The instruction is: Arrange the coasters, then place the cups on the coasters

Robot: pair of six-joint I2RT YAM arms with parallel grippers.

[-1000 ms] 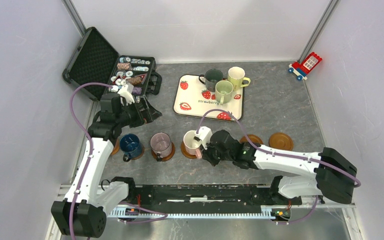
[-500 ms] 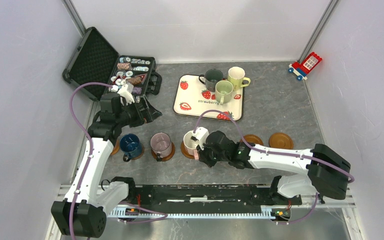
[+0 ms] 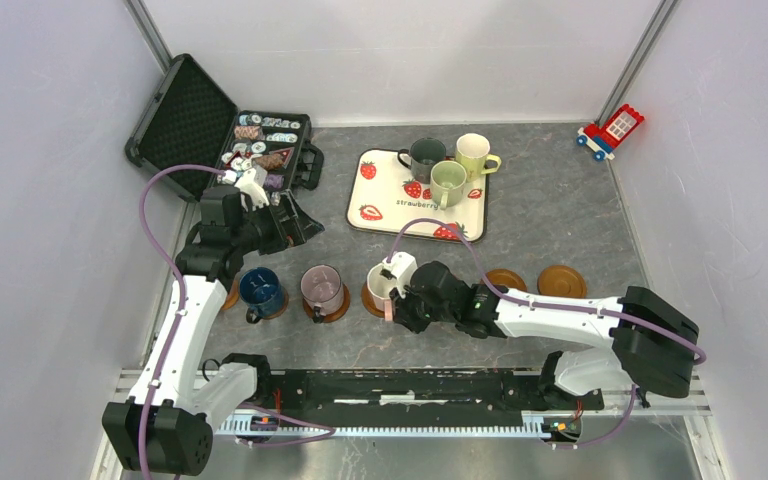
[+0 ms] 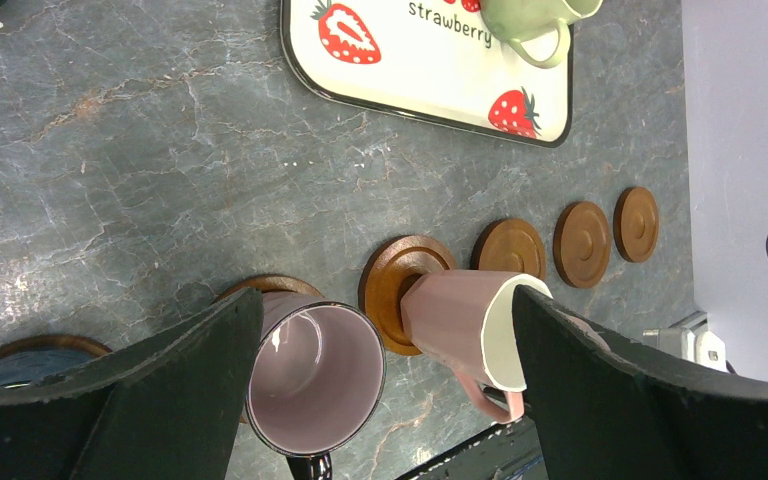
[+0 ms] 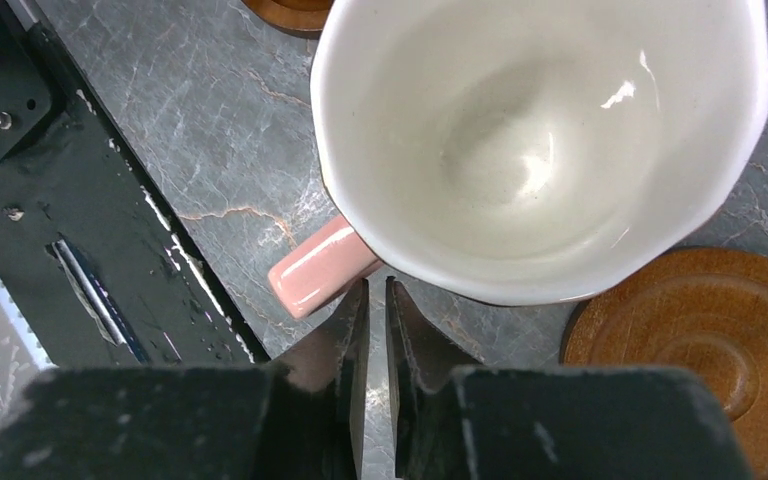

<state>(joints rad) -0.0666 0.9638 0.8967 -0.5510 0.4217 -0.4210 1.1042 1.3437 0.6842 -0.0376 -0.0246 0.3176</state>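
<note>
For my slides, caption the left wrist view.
Pink mug on a coaster beside the mauve mug; three bare coasters beyond.

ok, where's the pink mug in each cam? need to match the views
Top external: the pink mug is just below centre, with its white inside showing.
Left wrist: lower right of centre, tilted.
Right wrist: it fills the upper frame, handle at lower left.
Shared landmark: the black rail along the table's near edge, at the bottom in top external, at the bottom edge in left wrist, and on the left side in right wrist.
</note>
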